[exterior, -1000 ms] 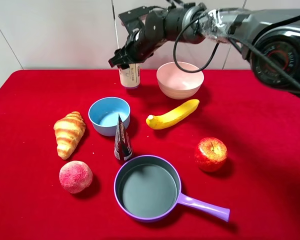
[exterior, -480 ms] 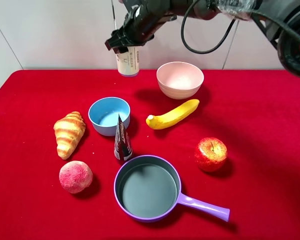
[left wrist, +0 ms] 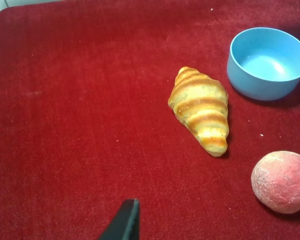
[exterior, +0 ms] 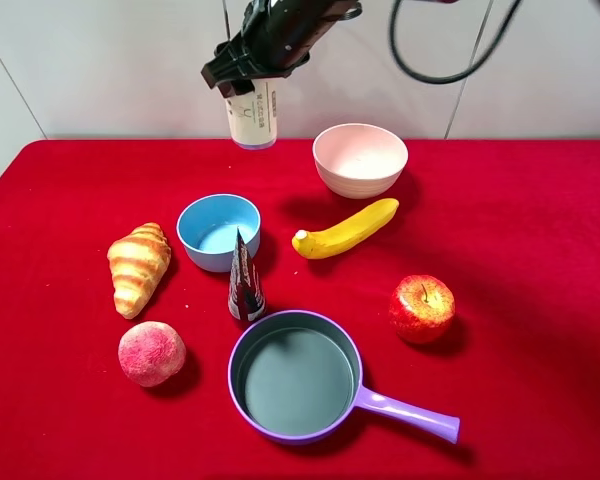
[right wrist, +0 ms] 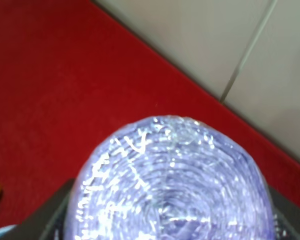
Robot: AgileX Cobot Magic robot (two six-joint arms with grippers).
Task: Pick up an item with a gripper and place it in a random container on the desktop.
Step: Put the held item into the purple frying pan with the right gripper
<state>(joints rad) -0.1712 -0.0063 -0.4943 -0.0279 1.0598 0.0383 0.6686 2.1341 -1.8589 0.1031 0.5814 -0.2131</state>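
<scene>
Looks like the carry step. The right claw [exterior: 243, 82] is clamping the roll [exterior: 253, 120] by its top and holding it in the air above the far side of the desk [exterior: 520, 220]. Next I'd guess it's swinging right and lowering the roll onto the pink bowl. The left claw [left wrist: 126, 220] is barely showing, so I can't tell its state.

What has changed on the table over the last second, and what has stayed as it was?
The right hand, shut on the purple-topped roll, has carried it upward from the back edge of the red cloth; it now hangs in front of the wall. The pan, blue bowl, pink bowl, banana, apple, croissant, peach and cone packet have not moved.
</scene>
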